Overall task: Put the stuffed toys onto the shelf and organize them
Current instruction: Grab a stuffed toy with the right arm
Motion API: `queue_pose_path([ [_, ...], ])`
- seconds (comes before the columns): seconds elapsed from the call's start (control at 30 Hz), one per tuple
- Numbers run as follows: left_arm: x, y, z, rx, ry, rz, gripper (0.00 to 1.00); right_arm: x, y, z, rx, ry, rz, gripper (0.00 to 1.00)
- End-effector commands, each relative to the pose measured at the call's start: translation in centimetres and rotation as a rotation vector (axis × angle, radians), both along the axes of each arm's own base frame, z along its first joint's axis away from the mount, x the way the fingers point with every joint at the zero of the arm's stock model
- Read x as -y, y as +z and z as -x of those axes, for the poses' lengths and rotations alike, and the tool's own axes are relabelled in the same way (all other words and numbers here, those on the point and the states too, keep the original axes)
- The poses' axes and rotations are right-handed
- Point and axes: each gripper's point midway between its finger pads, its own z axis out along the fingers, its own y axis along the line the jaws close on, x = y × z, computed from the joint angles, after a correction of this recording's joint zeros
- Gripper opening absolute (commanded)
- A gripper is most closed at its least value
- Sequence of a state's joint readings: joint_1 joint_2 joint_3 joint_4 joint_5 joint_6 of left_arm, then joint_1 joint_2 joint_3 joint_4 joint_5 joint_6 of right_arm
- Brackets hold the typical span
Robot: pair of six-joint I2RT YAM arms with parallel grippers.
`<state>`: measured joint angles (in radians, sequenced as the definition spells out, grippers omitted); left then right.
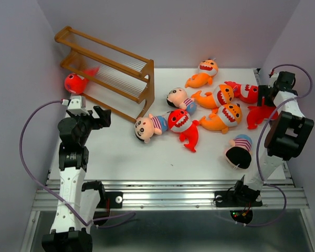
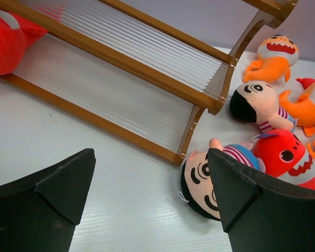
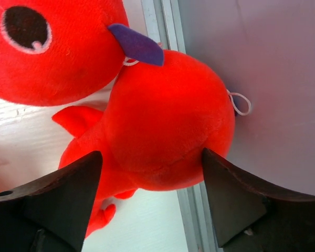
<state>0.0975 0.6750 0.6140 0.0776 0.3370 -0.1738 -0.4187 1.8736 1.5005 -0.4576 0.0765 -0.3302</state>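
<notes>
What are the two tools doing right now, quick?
Left tool: open, holding nothing.
Right tool: open around a red shark; no firm grip visible.

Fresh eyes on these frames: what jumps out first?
A bright scatter of plush sharks and boy dolls covers the centre and right of the table. The wooden shelf at the back left has just one red shark at its left end. The right gripper straddles another red shark by the right edge.

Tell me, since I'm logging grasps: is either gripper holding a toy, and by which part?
The left gripper is open, empty. The right gripper straddles the red shark at its round body; whether it grips cannot be told.
</notes>
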Motion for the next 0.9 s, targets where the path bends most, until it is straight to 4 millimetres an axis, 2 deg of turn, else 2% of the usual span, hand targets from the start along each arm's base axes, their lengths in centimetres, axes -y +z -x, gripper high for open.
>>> queue_pose_path([
  [0.0,0.4,1.3,-0.2,0.052,-0.025,-0.010,0.98,1.3,-0.5,-1.4,0.034,0.008,0.040,0.79],
  [0.03,0.4,1.1,-0.3,0.046,-0.025,-0.009,0.98,1.2,-1.8,-1.3,0.012,0.009,0.030,0.72],
  [0.13,0.5,0.8,-0.4,0.037,-0.028,-0.008,0.98,1.3,-3.9,-0.6,-0.030,0.010,0.011,0.61],
  [0.17,0.6,0.8,-0.5,0.037,-0.032,-0.006,0.98,1.2,-4.7,-0.5,-0.041,0.015,0.002,0.50],
  [0.2,0.7,0.9,-0.4,0.039,-0.037,-0.008,0.98,0.9,-5.7,0.0,-0.061,0.020,-0.008,0.44],
  [0.37,1.3,1.1,-0.5,0.050,-0.069,0.000,0.98,0.7,-7.8,1.4,-0.091,0.027,-0.022,0.10],
  [0.43,1.5,1.0,-0.5,0.049,-0.081,0.003,0.98,0.5,-8.2,2.1,-0.094,0.032,-0.040,0.01],
  [0.5,1.8,1.1,-0.5,0.051,-0.093,0.004,0.97,0.4,-8.2,2.6,-0.091,0.039,-0.053,0.01],
  [0.53,1.9,1.1,-0.4,0.053,-0.097,0.005,0.97,0.7,-7.2,2.9,-0.070,0.032,-0.047,0.01],
  [0.6,2.5,1.4,-0.2,0.066,-0.126,0.010,0.96,-0.4,-6.7,3.4,-0.040,0.063,-0.092,0.01],
  [0.63,2.9,1.7,-0.1,0.076,-0.147,0.011,0.96,-0.7,-4.8,3.4,0.003,0.068,-0.086,0.01],
  [0.73,4.8,2.2,0.6,0.102,-0.239,0.025,0.94,-2.8,-3.1,4.4,0.061,0.103,-0.138,0.01],
  [0.77,5.6,2.4,0.9,0.110,-0.282,0.027,0.93,-3.9,-1.0,4.4,0.118,0.138,-0.152,0.01],
  [0.8,6.1,2.5,1.2,0.112,-0.302,0.033,0.93,-4.8,-0.7,5.0,0.129,0.149,-0.175,0.01],
  [0.83,7.4,2.6,1.6,0.114,-0.354,0.035,0.93,-5.6,0.0,5.4,0.145,0.153,-0.205,0.01],
  [0.87,8.2,2.6,2.0,0.118,-0.384,0.038,0.93,-6.9,1.9,5.6,0.197,0.189,-0.229,0.01],
])
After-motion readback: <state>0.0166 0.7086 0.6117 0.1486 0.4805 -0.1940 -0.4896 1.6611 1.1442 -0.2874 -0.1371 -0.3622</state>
